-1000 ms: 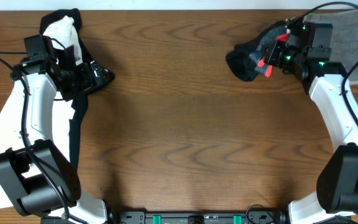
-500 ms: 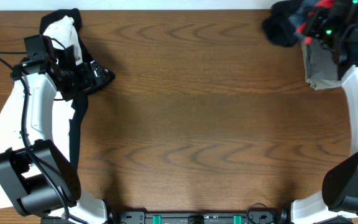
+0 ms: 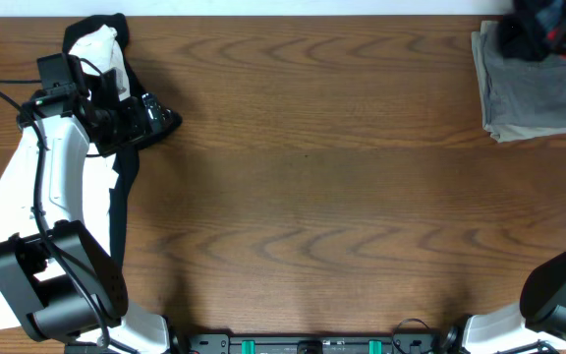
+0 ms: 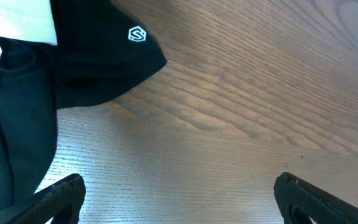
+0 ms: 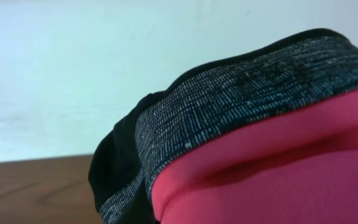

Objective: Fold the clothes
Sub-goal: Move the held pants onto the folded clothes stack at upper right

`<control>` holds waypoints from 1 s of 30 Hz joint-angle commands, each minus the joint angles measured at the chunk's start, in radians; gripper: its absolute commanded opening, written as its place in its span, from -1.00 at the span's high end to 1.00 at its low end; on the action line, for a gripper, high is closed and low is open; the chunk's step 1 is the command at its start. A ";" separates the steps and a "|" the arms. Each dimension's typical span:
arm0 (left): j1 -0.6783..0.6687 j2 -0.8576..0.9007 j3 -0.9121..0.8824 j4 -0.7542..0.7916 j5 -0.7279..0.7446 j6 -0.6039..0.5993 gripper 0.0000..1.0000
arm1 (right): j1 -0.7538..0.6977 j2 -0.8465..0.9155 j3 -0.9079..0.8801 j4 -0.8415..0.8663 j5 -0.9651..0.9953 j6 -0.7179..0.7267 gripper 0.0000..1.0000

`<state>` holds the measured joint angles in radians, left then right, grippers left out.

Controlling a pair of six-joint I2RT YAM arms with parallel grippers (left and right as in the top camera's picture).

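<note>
The black trousers (image 3: 517, 34) are bunched in a dark lump at the table's far right corner, held up by my right gripper (image 3: 558, 29). In the right wrist view the grey waistband (image 5: 241, 99) and its coral red edge (image 5: 278, 174) fill the lower right of the frame and hide the fingers. The legs are not spread out; I cannot see them separately. My left gripper (image 3: 155, 120) is at the far left. In the left wrist view it (image 4: 179, 182) is open and empty, low over bare wood.
Grey-olive folded trousers (image 3: 534, 93) lie at the far right, just under the held lump. A white T-shirt (image 3: 96, 49) and a black cloth with a small white logo (image 4: 86, 62) lie by the left gripper. A black strip (image 3: 118, 211) runs down the T-shirt's right side.
My right gripper has carried the black trousers from right of centre near the table's far edge up and right to the far right corner. The left arm has not moved.
</note>
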<state>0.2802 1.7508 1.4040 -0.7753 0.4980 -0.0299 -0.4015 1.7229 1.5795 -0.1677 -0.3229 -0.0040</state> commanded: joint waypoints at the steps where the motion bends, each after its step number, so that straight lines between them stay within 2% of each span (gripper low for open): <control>1: 0.002 0.011 0.004 0.010 0.007 -0.010 -0.96 | -0.035 0.042 0.037 0.061 -0.051 -0.047 0.98; 12: 0.002 0.011 0.004 0.026 0.007 -0.010 -0.96 | -0.065 0.242 0.037 0.337 -0.109 -0.043 0.98; 19: 0.002 0.012 0.004 0.030 0.007 -0.010 -0.96 | -0.065 0.304 0.037 0.494 -0.114 0.033 0.98; 26: -0.013 0.014 0.004 0.056 0.007 -0.036 -0.96 | -0.065 0.342 0.037 0.530 -0.097 0.033 0.98; 30: -0.034 0.014 0.004 0.067 0.007 -0.036 -0.96 | -0.071 0.373 0.037 0.462 -0.097 0.032 0.97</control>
<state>0.2638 1.7508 1.4040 -0.7124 0.4980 -0.0563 -0.4618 2.0663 1.5909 0.3161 -0.4191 0.0177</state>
